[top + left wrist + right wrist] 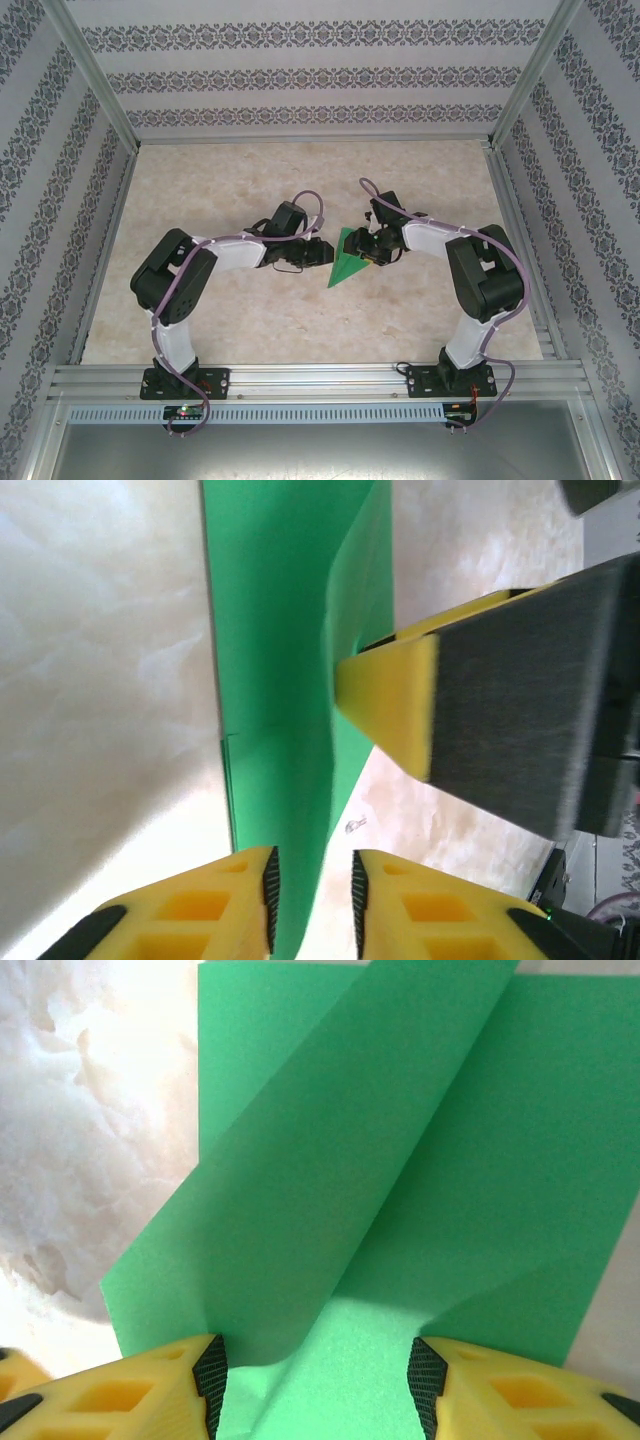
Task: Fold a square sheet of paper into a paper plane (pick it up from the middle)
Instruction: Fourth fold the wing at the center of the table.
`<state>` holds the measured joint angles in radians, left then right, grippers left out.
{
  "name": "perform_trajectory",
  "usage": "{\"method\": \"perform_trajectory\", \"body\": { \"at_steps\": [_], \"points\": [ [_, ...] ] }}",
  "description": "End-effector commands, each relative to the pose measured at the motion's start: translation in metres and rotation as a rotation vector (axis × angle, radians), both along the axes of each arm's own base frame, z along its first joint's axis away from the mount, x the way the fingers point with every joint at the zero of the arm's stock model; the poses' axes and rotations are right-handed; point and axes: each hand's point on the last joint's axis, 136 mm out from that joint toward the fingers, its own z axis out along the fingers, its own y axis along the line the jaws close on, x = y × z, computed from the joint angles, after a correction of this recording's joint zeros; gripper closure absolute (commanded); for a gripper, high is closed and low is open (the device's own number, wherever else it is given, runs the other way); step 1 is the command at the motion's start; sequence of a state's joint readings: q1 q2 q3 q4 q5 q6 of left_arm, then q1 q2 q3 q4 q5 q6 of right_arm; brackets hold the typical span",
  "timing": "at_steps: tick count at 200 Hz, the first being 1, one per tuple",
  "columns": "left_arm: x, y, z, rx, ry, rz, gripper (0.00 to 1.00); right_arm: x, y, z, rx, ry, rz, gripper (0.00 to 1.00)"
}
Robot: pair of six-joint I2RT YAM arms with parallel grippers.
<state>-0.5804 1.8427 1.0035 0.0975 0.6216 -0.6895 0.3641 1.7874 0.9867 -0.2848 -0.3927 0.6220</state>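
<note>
The thin bright green folded paper wedge (345,268) is getting partly hidden from above. Left hand (312,880) is moving slightly parted around its fold, right hand (315,1365) is reaching over it, spread wide.

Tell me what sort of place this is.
Probably a robot test booth: an aluminium frame encloses wallpapered walls and a marble-look tabletop, with the left arm and right arm bolted at its near edge.
</note>
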Motion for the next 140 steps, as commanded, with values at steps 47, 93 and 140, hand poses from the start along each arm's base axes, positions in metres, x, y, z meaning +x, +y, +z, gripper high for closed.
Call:
{"method": "perform_trajectory", "body": {
  "at_steps": [47,93,140],
  "points": [
    [0.001,-0.014,0.011,-0.034,-0.036,-0.017,0.84,-0.029,-0.031,-0.046,-0.237,0.175,-0.051,0.45],
    [-0.008,-0.026,0.009,-0.069,-0.015,-0.072,0.85,-0.033,-0.038,-0.054,-0.284,0.214,-0.077,0.44],
    [-0.009,-0.033,0.004,-0.072,0.005,-0.092,0.86,-0.035,-0.037,-0.060,-0.304,0.239,-0.073,0.43]
  ]
}}
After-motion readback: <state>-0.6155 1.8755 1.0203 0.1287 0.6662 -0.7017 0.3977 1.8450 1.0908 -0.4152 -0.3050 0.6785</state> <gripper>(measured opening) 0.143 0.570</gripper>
